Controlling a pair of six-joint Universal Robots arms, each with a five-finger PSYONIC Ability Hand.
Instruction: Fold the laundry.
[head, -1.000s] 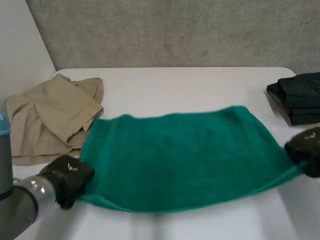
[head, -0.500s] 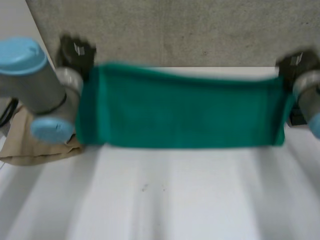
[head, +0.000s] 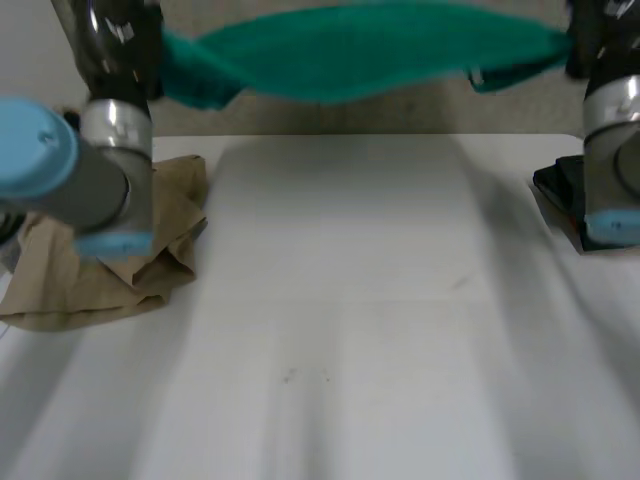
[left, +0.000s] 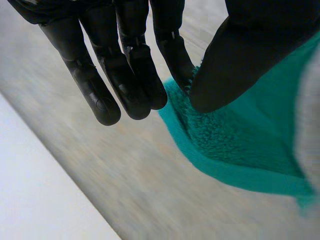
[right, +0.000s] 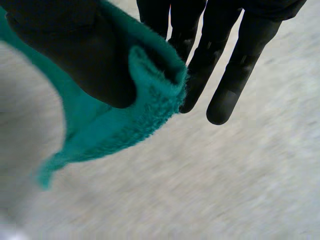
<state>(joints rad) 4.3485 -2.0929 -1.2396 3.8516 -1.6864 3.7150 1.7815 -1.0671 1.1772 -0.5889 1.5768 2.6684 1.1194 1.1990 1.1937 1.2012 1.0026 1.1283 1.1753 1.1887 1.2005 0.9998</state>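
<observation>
Overhead, in the head view, I hold the green towel (head: 370, 50) stretched in the air between my left hand (head: 115, 40) and my right hand (head: 590, 45), well above the white table (head: 350, 300). It hangs as a long, sagging band, and both hands are partly cut off at the frame's edge. A crumpled tan garment (head: 90, 260) lies on the table, partly behind my left arm (head: 70, 175). A dark folded stack (head: 556, 188) sits near the table's side, mostly hidden by my right arm (head: 610, 150). At my left wrist, my thumb (left: 240, 60) pinches a fleecy, thick-hemmed corner of the towel against one finger, with the other fingers (left: 125, 70) straight beside it. At my right wrist, my thumb (right: 85, 55) presses a curled-over, fuzzy corner against a finger half hidden by the cloth, and the remaining fingers (right: 225, 75) hang straight.
</observation>
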